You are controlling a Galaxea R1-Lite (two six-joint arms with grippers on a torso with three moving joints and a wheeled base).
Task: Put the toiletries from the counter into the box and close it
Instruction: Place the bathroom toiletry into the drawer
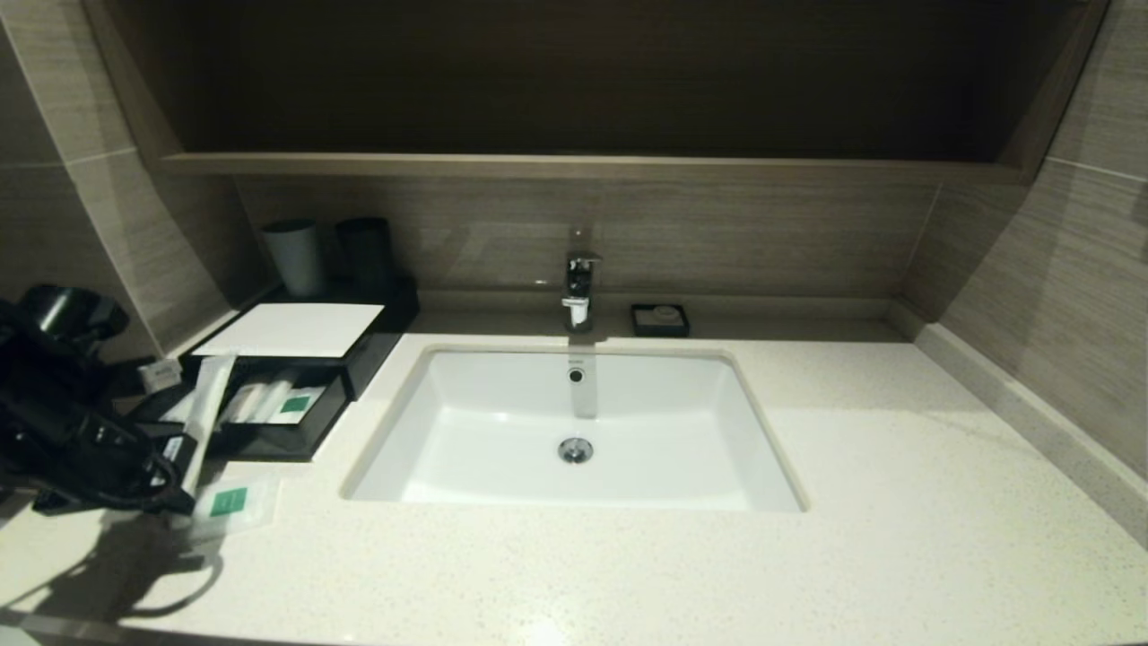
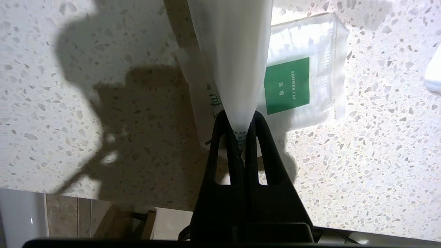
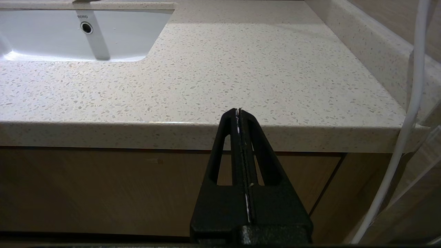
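Note:
My left gripper point(image 1: 184, 465) is shut on the lower end of a long frosted packet point(image 1: 206, 404), which stands up tilted in front of the box's open drawer point(image 1: 269, 441). In the left wrist view the gripper point(image 2: 240, 120) pinches the packet point(image 2: 234, 51) above the counter point(image 2: 379, 155). The black box point(image 1: 377, 336) has a white top panel point(image 1: 291, 329). Another packet with a green label point(image 1: 273, 402) lies in the drawer. The short flat sachet point(image 1: 231, 502) with a green label lies on the counter under the gripper; it also shows in the left wrist view point(image 2: 296, 82). My right gripper point(image 3: 238, 110) is shut and empty, low before the counter's front edge.
Two cups point(image 1: 294, 256) point(image 1: 365, 253) stand behind the box. The white sink point(image 1: 484, 449) sits mid-counter with a faucet point(image 1: 579, 287) behind it and a small black soap dish point(image 1: 660, 319) to its right. The counter point(image 1: 897, 502) right of the sink is bare. A white cable point(image 3: 410, 103) hangs beside the right gripper.

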